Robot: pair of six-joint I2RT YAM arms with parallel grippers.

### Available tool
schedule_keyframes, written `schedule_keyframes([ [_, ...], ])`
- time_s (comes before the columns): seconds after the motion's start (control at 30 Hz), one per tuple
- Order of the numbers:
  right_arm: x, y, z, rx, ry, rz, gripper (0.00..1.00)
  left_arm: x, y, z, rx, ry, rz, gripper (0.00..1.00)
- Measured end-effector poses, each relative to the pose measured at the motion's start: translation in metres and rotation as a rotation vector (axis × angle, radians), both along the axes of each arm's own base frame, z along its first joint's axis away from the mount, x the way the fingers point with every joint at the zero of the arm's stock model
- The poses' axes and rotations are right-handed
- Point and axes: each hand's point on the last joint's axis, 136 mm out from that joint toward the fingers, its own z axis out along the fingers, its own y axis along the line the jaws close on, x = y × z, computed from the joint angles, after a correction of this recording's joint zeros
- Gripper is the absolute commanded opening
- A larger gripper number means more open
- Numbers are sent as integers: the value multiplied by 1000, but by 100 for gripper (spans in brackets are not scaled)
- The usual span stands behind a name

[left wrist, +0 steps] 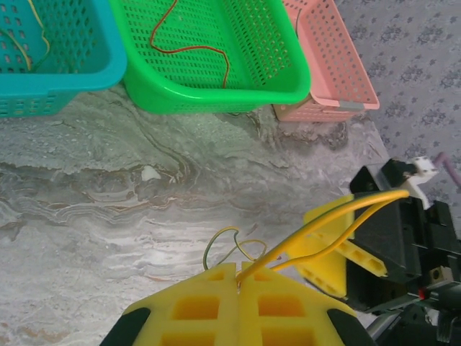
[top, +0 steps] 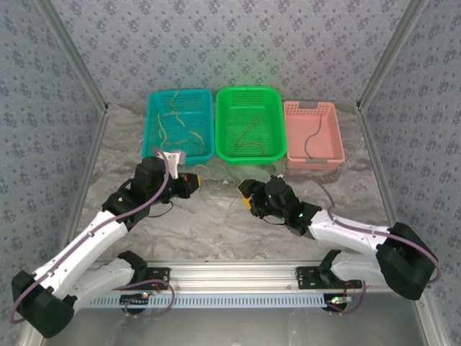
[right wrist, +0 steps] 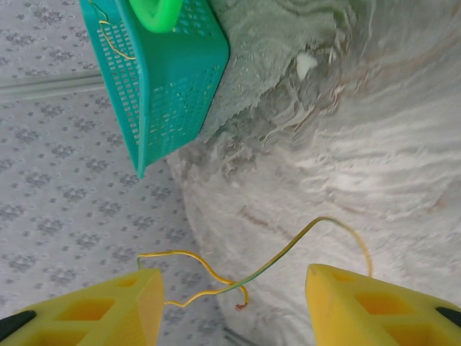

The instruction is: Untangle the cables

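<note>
Left tool point(left wrist: 238, 280) clamped on yellow cable point(left wrist: 338, 216), which loops across toward right arm. Right tool point(right wrist: 234, 288) part open, yellow-green cable point(right wrist: 274, 261) hanging loose between its fingers above table point(right wrist: 374, 144). Risk: pulling apart now snags loop on right tool and tightens the tangle.

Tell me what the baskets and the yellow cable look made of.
The teal basket, green basket and pink basket: likely moulded plastic, slightly glossy, with perforated grid walls. The yellow cable: probably plastic-insulated wire, smooth, holding springy loops.
</note>
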Motion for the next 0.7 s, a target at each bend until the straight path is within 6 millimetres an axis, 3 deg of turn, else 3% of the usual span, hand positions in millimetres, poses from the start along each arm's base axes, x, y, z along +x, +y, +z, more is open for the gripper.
schedule_keyframes([
  [0.13, -6, 8, -1, 41, 49, -12, 42, 0, -2, 2, -7, -8, -6, 0],
  [0.23, -13, 6, 11, -39, 8, 10, 33, 1, -2, 3, -10, -13, -6, 0],
  [0.3, -14, 6, 36, -144, -74, 27, 33, 1, -2, 3, -11, -13, -6, 0],
  [0.4, -21, 9, 95, -300, -295, 77, 34, 0, -3, 3, -10, -12, -8, 0],
  [0.47, -24, 6, 115, -394, -441, 130, 33, 0, -3, 3, -10, -11, -10, 0],
  [0.57, -10, -8, 104, -613, -585, 215, 35, -1, -3, 3, -12, -9, -17, 0],
  [0.7, 10, -17, 47, -846, -630, 434, 40, -3, -5, 3, -15, -8, -30, 0],
])
